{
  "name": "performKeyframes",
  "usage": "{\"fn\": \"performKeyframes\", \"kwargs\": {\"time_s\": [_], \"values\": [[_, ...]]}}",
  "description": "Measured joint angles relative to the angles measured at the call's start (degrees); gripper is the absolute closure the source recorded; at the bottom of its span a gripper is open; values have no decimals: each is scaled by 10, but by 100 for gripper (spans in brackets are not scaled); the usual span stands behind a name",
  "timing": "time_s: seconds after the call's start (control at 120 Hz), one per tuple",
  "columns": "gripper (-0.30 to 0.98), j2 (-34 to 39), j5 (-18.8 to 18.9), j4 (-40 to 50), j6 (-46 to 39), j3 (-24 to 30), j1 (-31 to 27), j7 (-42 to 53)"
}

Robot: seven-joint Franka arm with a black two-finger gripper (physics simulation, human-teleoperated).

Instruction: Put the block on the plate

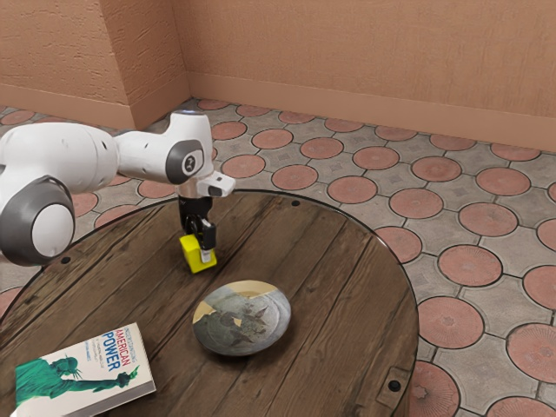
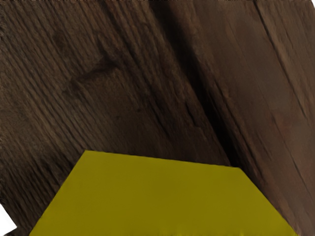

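In the exterior view, from left to right, the book says "AMERICAN POWER". I can't tell if the fingers (image 1: 208,236) squeeze the yellow block (image 1: 190,254), which is right by them. A loose hold could drop it. Near the edge of the plate (image 1: 243,323), it could tip off.

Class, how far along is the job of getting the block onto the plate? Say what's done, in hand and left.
Reaching the block looks done: the gripper is right at the yellow block. The grasp seems to be in hand, though I can't tell if it is secure. Left: carrying the block to the round, patterned plate, which holds nothing, and releasing it there.
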State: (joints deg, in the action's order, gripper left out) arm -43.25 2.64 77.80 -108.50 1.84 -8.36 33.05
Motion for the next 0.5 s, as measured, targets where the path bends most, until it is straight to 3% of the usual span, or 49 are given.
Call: {"fn": "performKeyframes", "kwargs": {"time_s": [0.208,0.5], "values": [[33,21,2,0,2,0,0,-2],[31,102,4,-7,33,4,16,-9]]}}
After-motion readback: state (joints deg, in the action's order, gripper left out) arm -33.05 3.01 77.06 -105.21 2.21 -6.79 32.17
